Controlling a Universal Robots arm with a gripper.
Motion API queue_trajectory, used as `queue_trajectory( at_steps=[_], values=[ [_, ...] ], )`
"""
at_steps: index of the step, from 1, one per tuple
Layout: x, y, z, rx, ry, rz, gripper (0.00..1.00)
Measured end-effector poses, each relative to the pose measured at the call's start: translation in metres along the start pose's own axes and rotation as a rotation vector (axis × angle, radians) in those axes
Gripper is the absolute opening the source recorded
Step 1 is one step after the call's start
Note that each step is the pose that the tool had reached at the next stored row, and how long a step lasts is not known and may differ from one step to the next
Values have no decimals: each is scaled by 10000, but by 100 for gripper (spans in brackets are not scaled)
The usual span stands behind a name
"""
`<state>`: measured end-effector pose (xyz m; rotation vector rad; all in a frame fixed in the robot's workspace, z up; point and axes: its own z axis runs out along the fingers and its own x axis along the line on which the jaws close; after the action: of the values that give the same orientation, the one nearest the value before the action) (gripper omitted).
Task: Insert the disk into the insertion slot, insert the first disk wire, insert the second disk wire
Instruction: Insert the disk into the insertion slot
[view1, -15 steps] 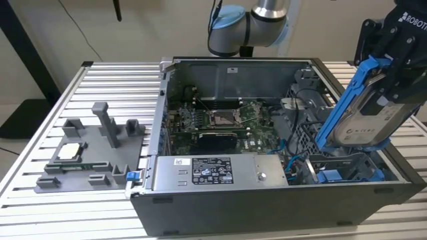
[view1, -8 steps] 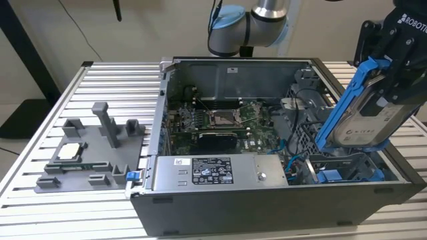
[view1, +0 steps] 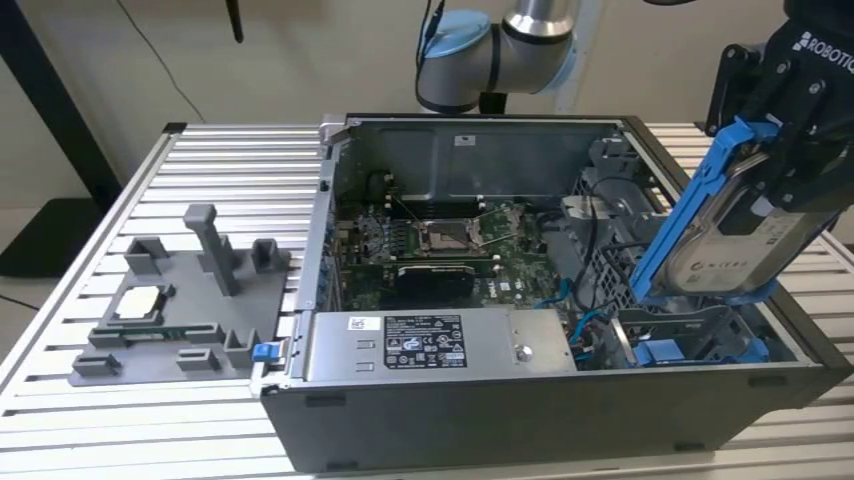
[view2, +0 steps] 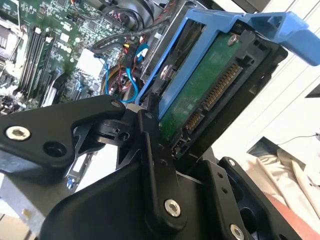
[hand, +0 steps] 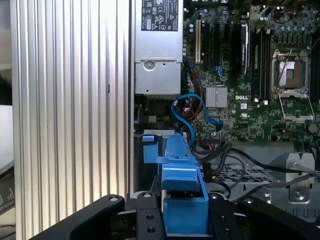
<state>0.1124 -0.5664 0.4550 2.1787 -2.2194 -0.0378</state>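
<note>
1. Hanging over the exterior view's right end of the computer case (view1: 534, 425), the gripper (view1: 785, 175) is clamped on the disk (view1: 727, 245), one jaw on each of its 2 flat faces. The disk's long axis stands steep, with the upper end leaning toward the exterior view's right. Its lower end is at the mouth of the insertion slot (view1: 694, 325) in the near right corner, and I cannot tell whether it has entered. The power-supply box (view1: 427, 345) lies along the near wall, apart from the disk.
2. In the second wrist view, the disk's green board face (view2: 200, 95) sits beside a black finger (view2: 150, 140). The blue frame (view2: 225, 25) rims it, and the connector row looks bare.
3. In the first wrist view, the blue frame (hand: 182, 200) points toward the power-supply box (hand: 240, 172). Blue cables (hand: 192, 107) crowd the gap just beyond, so I judge the room tight there.
</note>
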Motion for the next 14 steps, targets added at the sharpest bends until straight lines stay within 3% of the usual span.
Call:
queue_trajectory(
  at_steps=[14],
  values=[
    [0,-2,42,0,0,0,0]
  ],
)
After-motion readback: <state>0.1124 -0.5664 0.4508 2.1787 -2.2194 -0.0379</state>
